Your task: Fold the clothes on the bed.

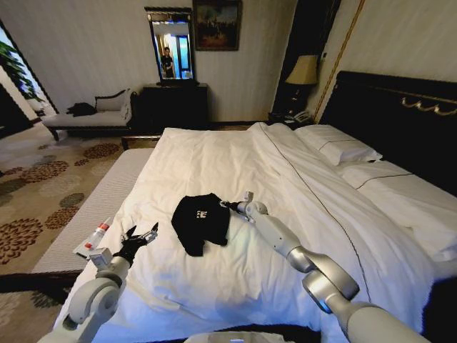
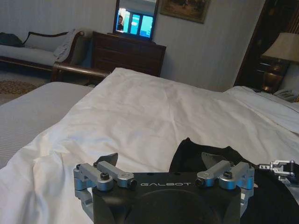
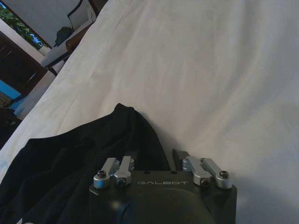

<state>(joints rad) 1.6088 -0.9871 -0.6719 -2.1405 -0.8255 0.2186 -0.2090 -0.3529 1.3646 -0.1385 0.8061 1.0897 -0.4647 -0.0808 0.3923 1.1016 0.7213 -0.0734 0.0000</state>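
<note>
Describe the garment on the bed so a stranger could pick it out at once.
Start at the big white bed with the dark headboard. On its near half, between the left pincer and the right pincer, lies a small crumpled black T-shirt. It is the one dark thing on the white bedding, with small white lettering showing.

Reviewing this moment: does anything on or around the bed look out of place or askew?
The T-shirt lies bunched and crooked on the white duvet, not spread flat. A small tube lies loose on the bench beside the bed. The right gripper is at the shirt's edge; the left gripper, open, is beside it.
</note>
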